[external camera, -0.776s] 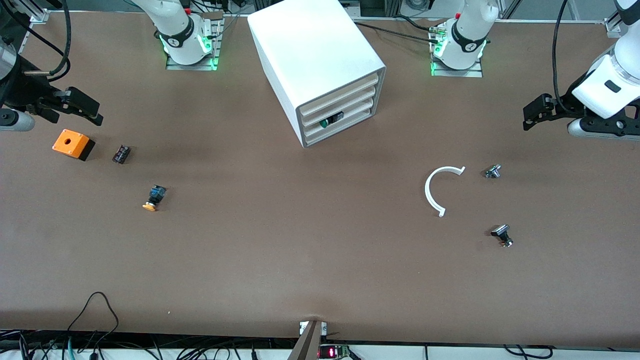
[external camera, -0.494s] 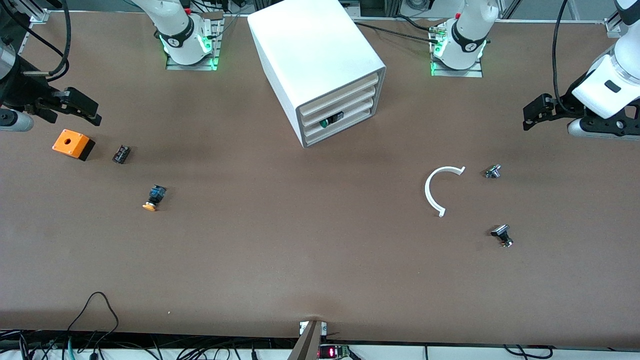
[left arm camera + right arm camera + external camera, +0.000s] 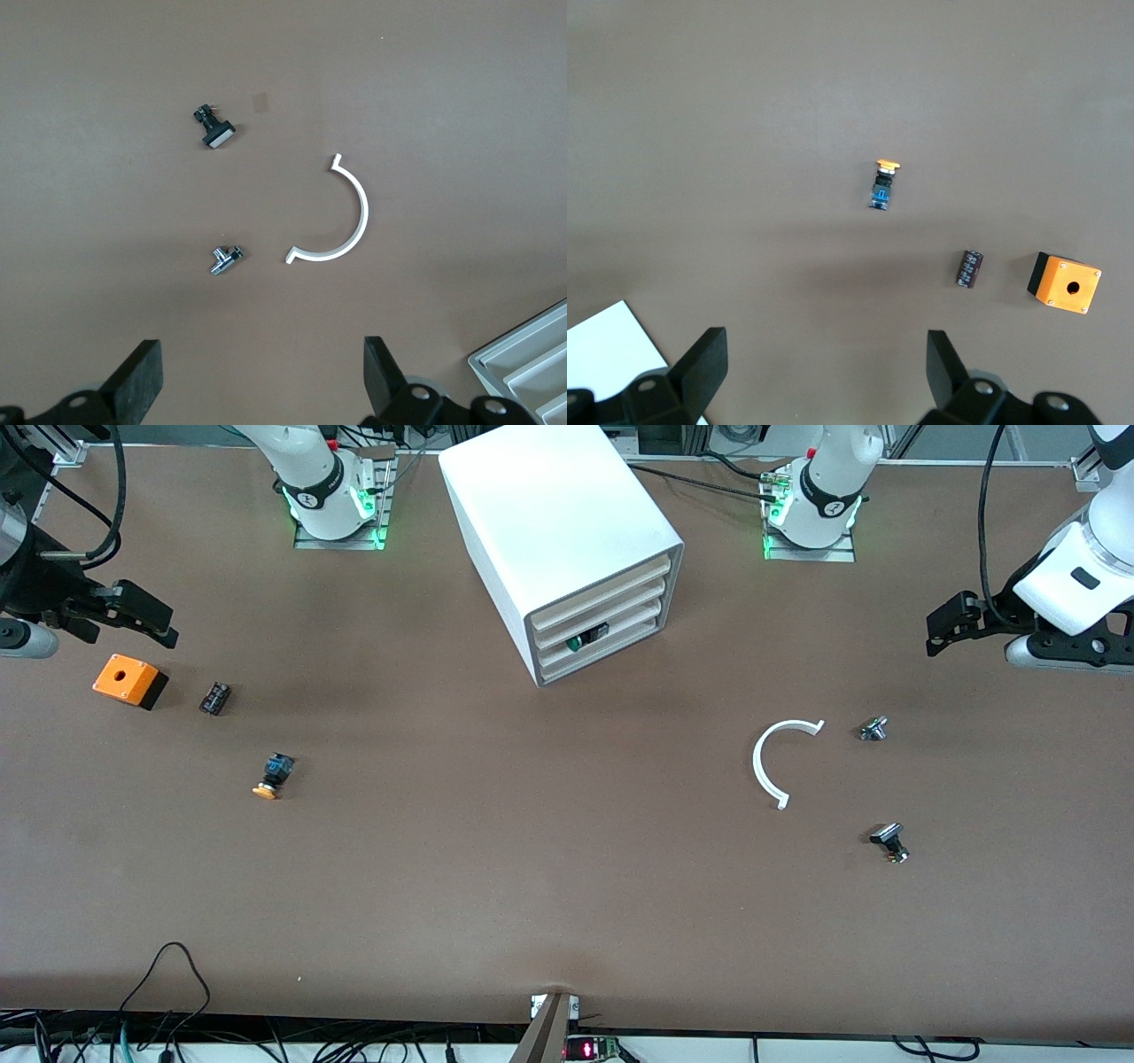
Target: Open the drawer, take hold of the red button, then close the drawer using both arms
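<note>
White cabinet (image 3: 567, 549) sits at the bench's edge nearest the robot bases, between the two bases, angled so its stacked drawer fronts face the left arm's end. All drawers look pushed in; one drawer (image 3: 595, 634) has a gap showing a green-capped button (image 3: 578, 641), not the target. Red-capped button isn't visible in any view, so presumably it's shut inside one of the drawers; can't tell which. Left gripper (image 3: 946, 631) hangs over the bench's left-arm end, jaws spread wide, holding nothing; its wrist view shows both fingers (image 3: 137, 390) framing bare bench above a white C-shaped piece (image 3: 341, 217) and two small metal/black parts (image 3: 226, 258) (image 3: 215, 131). Right gripper (image 3: 146, 615) hangs over the right-arm end, also fully spread and empty, above an orange box (image 3: 128, 680), a small dark cylinder (image 3: 214, 697) and the orange-capped button (image 3: 272, 775). Both arms are parked out wide, likely to leave the cabinet approach unobstructed. No step is done yet; first move is reaching a drawer front.
</note>
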You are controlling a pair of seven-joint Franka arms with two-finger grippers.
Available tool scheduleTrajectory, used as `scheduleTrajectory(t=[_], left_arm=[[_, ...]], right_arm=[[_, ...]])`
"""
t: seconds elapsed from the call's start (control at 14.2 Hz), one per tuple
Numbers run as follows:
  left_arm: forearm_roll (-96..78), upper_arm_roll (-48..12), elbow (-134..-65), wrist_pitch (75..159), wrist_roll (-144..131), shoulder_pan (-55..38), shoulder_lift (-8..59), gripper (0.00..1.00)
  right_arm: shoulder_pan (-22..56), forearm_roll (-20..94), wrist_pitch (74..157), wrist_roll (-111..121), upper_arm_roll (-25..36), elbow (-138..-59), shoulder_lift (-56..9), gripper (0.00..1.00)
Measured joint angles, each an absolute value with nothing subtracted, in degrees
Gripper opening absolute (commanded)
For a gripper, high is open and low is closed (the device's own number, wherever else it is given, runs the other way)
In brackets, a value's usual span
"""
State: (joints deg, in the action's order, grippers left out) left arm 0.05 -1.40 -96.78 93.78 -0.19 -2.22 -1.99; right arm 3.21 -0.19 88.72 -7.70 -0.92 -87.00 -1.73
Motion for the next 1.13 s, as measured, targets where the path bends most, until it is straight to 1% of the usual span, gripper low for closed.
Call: scheduleTrajectory(t=[0.35,1.13], left_arm=[[-2.21,-1.51,-96.78,89.61,0.53,-2.43,-1.97,1.0],[-5.73,-1.53,-96.77,88.48,0.69,-2.94,-1.66,1.0]], right_arm=[[3.21,-0.19,88.72,-7.7,-0.92,-87.0,-1.77,0.99],[3.21,-0.19,88.72,-7.69,-0.92,-87.06,-1.82,0.99]])
